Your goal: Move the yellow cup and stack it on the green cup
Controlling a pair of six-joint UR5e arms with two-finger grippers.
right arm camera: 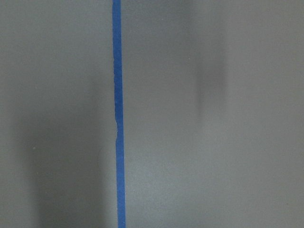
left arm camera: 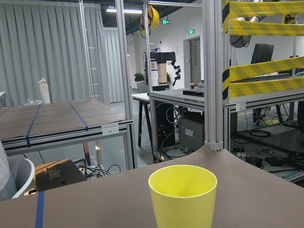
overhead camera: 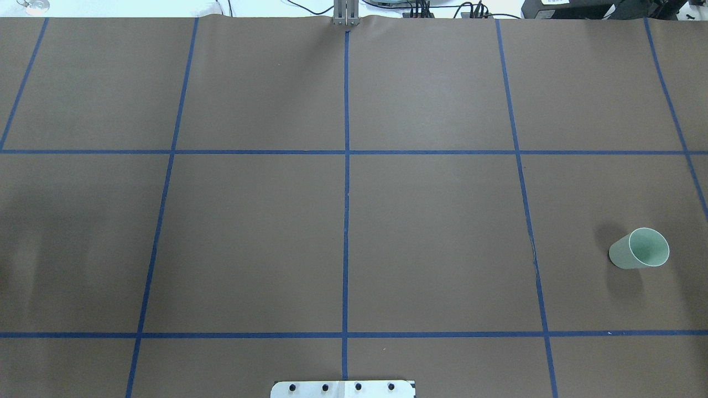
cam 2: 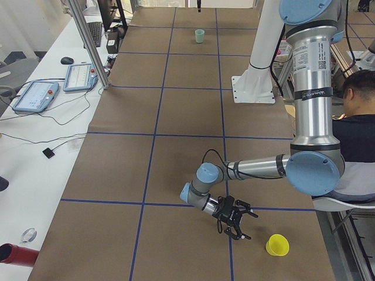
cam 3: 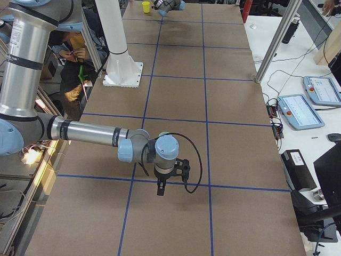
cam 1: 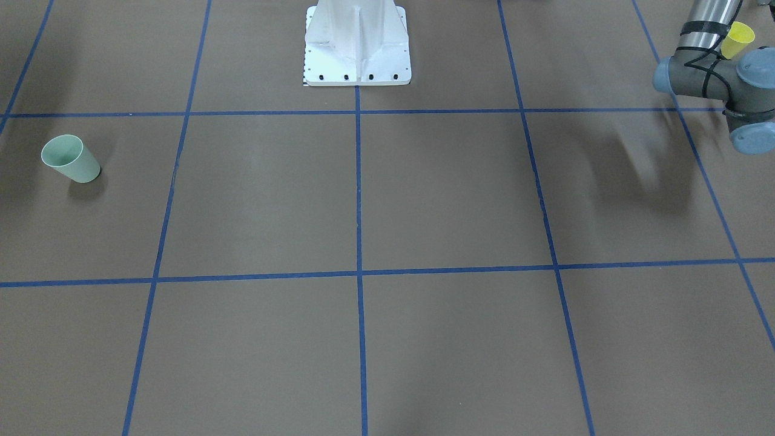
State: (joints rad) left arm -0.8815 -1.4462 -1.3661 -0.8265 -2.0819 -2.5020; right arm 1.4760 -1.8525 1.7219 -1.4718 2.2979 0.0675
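The left arm is covering the lower part of the yellow cup. The left wrist view is cropping its base. The right gripper is perhaps showing too edge-on to read.

The brown table, gridded with blue tape, carries a yellow cup upright just beside the left gripper, and a green cup near the right gripper.
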